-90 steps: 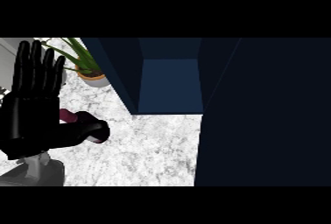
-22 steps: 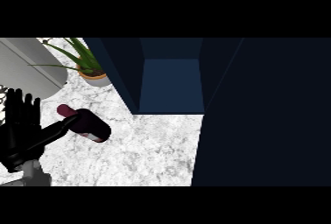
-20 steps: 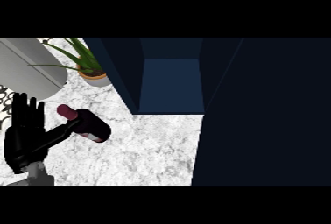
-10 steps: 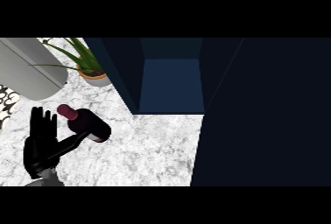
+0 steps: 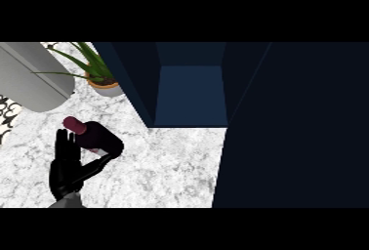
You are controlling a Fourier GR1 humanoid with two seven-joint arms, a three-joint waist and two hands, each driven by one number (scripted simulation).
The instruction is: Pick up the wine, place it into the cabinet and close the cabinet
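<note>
On the marble bench (image 5: 166,166), the open cabinet (image 5: 191,93) holds nothing.
Left hand (image 5: 69,168), fingers straight, touches the wine (image 5: 93,136) at its 7 o'clock.

The wine bottle (image 5: 92,136) stands on the marble counter (image 5: 166,166), near its left edge. The left hand (image 5: 70,168) is beside it with straight fingers, the thumb touching the bottle. The dark cabinet (image 5: 189,93) stands open behind. A potted plant (image 5: 97,73) stands at the back left.

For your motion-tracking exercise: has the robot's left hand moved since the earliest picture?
Yes. The left hand has dropped lower in view and shifted right, away from the potted plant, now beside the wine bottle.
</note>
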